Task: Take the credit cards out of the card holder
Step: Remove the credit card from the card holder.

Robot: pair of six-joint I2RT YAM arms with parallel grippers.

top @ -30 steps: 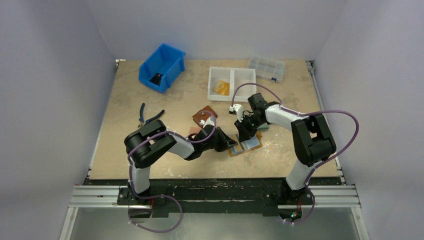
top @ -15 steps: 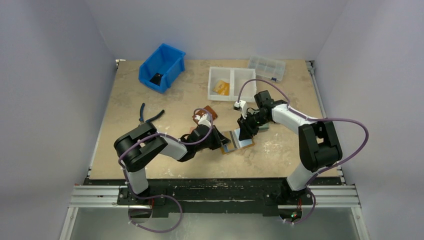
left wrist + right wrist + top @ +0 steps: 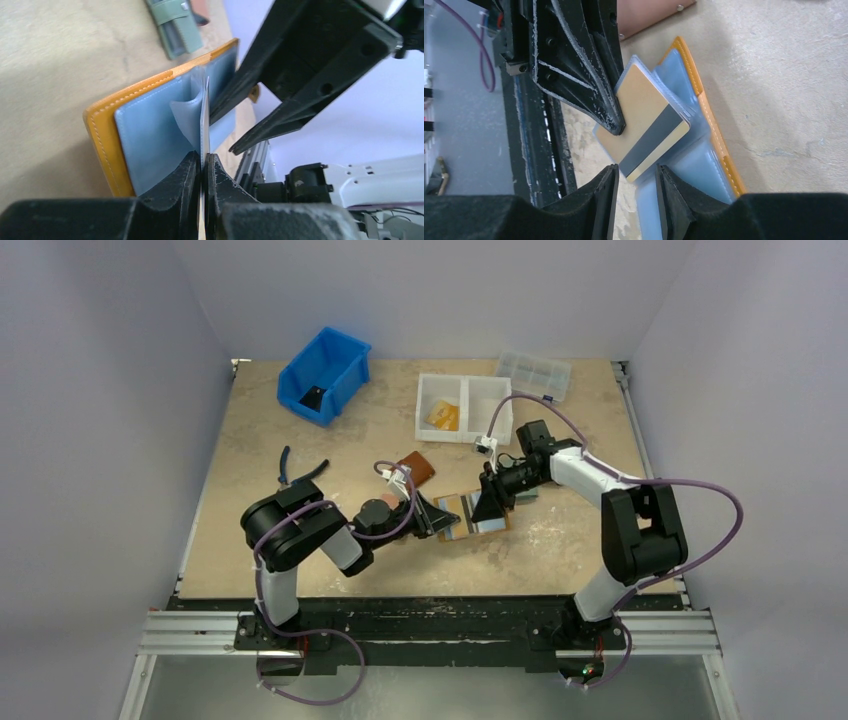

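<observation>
Overhead, the mustard card holder (image 3: 465, 517) lay open near the middle of the tabletop (image 3: 300, 430), with the left claw (image 3: 432, 517) at its left side and the right claw (image 3: 487, 504) at its right.

From the left wrist, that claw was clamped on a credit card (image 3: 205, 117), seen edge-on and standing up among the bluish sleeves.

From the right wrist, the gold card's face showed, its long axis slanting. Its lower corner sat between the right claw's parted fingers (image 3: 601, 200), seemingly untouched. The left arm had the hold, so drawing the card away from the holder looked like the next need.
</observation>
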